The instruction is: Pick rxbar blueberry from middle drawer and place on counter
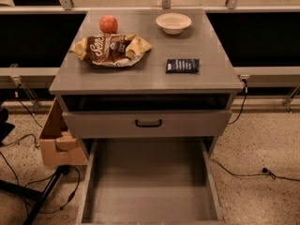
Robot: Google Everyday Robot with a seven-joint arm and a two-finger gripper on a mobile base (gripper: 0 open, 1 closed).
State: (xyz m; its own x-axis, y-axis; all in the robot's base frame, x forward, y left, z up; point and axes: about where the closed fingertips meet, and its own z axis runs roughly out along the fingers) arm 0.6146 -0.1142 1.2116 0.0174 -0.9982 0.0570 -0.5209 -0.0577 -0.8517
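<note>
The rxbar blueberry [182, 65], a small flat navy wrapper with white lettering, lies on the counter [154, 78] at its right side, near the front edge. The middle drawer [149, 184] is pulled out wide below, and its grey floor is bare. My gripper and arm are out of view in the camera view.
A brown-and-yellow snack bag [111, 49], a red apple [108, 24] and a white bowl [173, 23] sit on the counter behind the bar. A shallower drawer front with a black handle [148, 123] is shut above the open drawer. A cardboard box [58, 139] stands at the cabinet's left.
</note>
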